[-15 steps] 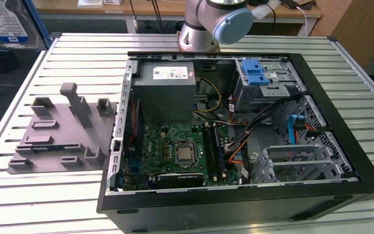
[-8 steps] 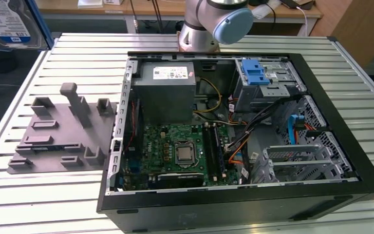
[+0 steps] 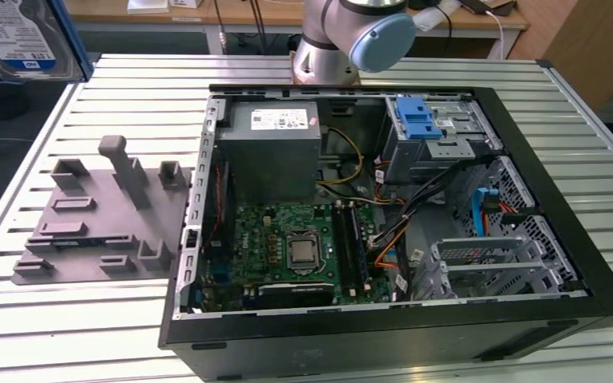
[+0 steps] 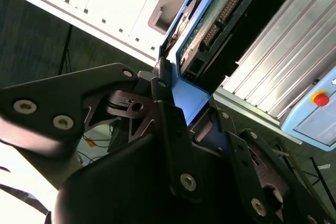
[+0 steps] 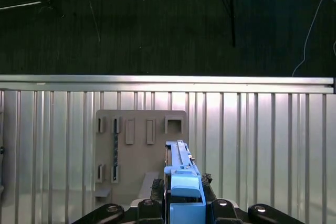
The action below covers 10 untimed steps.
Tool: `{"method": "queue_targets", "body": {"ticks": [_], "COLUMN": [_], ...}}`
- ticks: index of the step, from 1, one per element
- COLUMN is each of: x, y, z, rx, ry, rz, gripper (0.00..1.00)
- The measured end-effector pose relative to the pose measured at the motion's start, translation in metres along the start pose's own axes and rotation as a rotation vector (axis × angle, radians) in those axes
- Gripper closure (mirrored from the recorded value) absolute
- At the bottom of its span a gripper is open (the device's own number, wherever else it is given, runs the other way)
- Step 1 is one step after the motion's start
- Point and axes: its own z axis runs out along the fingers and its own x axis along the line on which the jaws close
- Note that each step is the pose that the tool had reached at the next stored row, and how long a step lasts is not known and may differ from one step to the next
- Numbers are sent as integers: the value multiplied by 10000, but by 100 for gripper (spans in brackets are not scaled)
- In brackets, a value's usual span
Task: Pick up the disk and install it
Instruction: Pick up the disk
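High over the table [image 5: 262, 140] — end effector [image 5: 184, 184] clamped on the disk [image 5: 180, 158]; fixture [image 5: 137, 153] well below.

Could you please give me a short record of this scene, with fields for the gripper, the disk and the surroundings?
gripper: shut on the disk, at its blue carrier end
disk: lifted off the table, seen edge-on in the first wrist view
holder plate: grey, on the slatted table, to the exterior view's left of the case
computer case: lying open, motherboard exposed
drive cage: inside the case, with a blue latch
progress: disk picked up, not yet in the case
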Motion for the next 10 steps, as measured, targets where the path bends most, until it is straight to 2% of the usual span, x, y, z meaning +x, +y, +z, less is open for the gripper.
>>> {"method": "queue_targets", "body": {"ticks": [10], "x": [-1], "y": [-89], "z": [-1], "rx": [-1], "ry": [0], "rz": [1], "gripper": [64]}}
